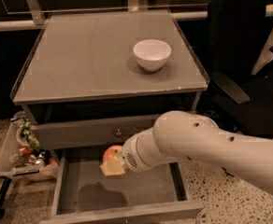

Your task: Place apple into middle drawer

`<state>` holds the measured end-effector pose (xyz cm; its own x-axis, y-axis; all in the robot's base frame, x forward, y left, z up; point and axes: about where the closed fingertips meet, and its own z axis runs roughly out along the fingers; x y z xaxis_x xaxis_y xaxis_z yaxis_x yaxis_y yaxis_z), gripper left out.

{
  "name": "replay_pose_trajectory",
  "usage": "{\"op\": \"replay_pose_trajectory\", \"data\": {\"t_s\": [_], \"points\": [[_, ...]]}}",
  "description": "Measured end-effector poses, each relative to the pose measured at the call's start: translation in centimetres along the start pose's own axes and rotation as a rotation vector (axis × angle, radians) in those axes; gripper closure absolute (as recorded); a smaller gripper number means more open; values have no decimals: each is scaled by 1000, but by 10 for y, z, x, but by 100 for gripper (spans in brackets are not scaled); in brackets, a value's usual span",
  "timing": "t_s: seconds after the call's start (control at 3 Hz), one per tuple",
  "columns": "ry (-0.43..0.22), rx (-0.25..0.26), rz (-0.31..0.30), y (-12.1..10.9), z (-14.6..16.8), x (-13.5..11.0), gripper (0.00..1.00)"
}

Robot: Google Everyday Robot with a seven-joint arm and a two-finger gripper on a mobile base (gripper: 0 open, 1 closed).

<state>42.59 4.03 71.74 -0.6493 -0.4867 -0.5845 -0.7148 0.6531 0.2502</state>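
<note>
apple (111, 152) held in tool (112, 166), over open middle drawer (143, 190)

Office: black swivel chair (235, 36)

The small round red-orange apple (111, 152) is hanging over the rear of the wide shallow grey middle drawer (148, 190), with the pale two-finger gripper (113, 166) clasping it from the right. The white round bowl (152, 54) is sitting on the flat grey tabletop (80, 59) above and behind.
</note>
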Motion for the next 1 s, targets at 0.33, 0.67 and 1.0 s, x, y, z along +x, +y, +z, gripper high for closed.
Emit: {"op": "replay_pose_trajectory", "data": {"t_s": [0.33, 0.67, 1.0], "points": [[-1, 0, -2, 0, 0, -1, 100], [-11, -14, 40, 0, 28, 16, 100], [5, -26, 136, -5, 84, 59, 100]]}}
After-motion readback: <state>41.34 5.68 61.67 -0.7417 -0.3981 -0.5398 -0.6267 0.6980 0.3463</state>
